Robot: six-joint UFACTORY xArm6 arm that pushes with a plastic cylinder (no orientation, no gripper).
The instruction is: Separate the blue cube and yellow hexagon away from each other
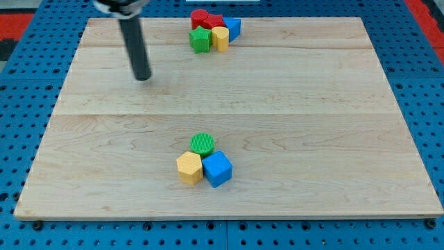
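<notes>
The blue cube [218,169] and the yellow hexagon [189,168] sit side by side and touching near the view's bottom middle of the wooden board [312,125]. A green cylinder [202,144] touches both from above. My tip [143,77] is at the upper left of the board, far from this cluster, up and to the left of it.
A second cluster sits at the view's top edge of the board: two red blocks [203,19], a green block [200,39], a yellow block [220,38] and a blue block [233,28], all touching. A blue pegboard [423,83] surrounds the board.
</notes>
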